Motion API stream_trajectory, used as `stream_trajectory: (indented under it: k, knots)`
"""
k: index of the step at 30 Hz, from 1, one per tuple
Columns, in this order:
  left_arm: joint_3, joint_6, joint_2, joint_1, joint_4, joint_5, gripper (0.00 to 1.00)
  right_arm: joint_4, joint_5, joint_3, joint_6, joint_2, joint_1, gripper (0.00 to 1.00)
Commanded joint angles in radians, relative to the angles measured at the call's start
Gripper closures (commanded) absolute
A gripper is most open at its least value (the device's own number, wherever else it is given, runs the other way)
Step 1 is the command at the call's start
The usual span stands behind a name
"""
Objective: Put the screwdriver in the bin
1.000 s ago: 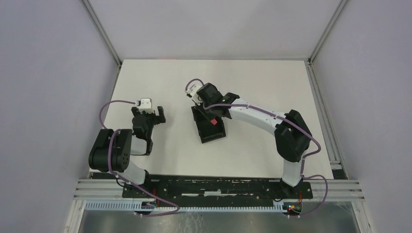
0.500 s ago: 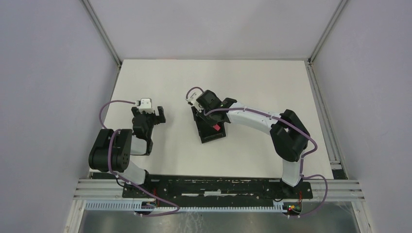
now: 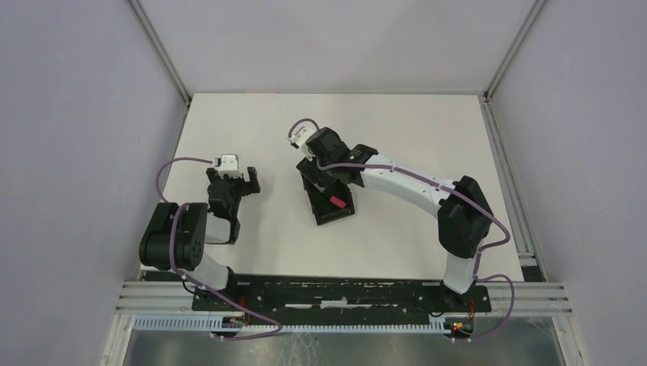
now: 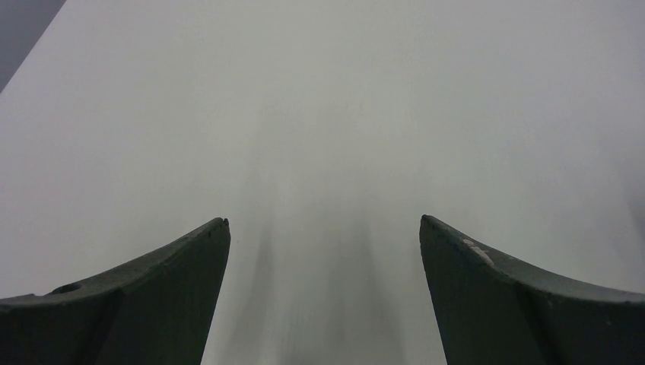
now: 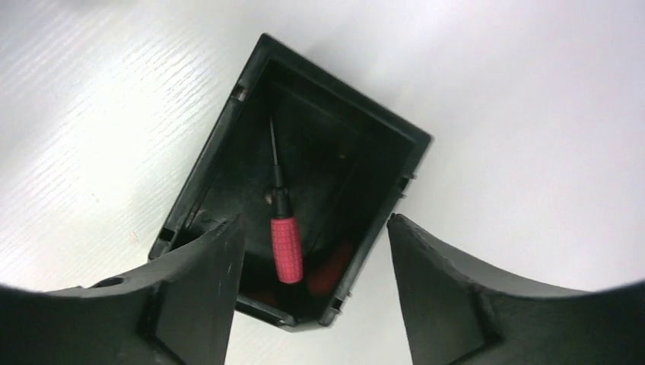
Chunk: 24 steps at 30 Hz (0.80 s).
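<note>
The screwdriver (image 5: 287,249), with a red handle and thin black shaft, lies loose on the floor of the black bin (image 5: 199,179). In the top view its red handle (image 3: 334,202) shows inside the bin (image 3: 336,219) at mid-table. My right gripper (image 5: 316,220) hovers just above the bin's far end, open, its fingers on either side of the handle and apart from it. From above, the right gripper (image 3: 329,183) partly covers the bin's far half. My left gripper (image 4: 323,220) is open over bare table, well left of the bin, and also shows in the top view (image 3: 238,181).
The white table (image 3: 397,130) is walled by grey panels on the left, back and right. A metal rail (image 3: 343,293) carrying both arm bases runs along the near edge.
The right gripper has opened and let go of the screwdriver, which now lies in the bin. The left arm has not moved.
</note>
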Motion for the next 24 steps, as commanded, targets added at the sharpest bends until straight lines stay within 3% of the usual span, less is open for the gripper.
stream_trajectory:
  k: [1,2,5,15,24]
  knots:
    - [0.005,-0.033,-0.016,0.006,0.029,0.009,0.00,0.037,0.074,0.021,-0.008,-0.157,-0.018,0.07]
    - [0.005,-0.033,-0.016,0.005,0.029,0.009,0.00,0.053,0.077,-0.003,-0.011,-0.189,-0.030,0.02]
    - [0.005,-0.033,-0.017,0.005,0.029,0.009,0.00,0.133,0.120,-0.129,-0.008,-0.311,-0.085,0.02]
    - [0.005,-0.033,-0.015,0.006,0.029,0.009,0.00,0.627,0.203,-0.817,0.035,-0.786,-0.442,0.02]
    - [0.005,-0.033,-0.015,0.006,0.029,0.009,0.00,0.962,0.177,-1.268,0.116,-0.915,-0.677,0.02]
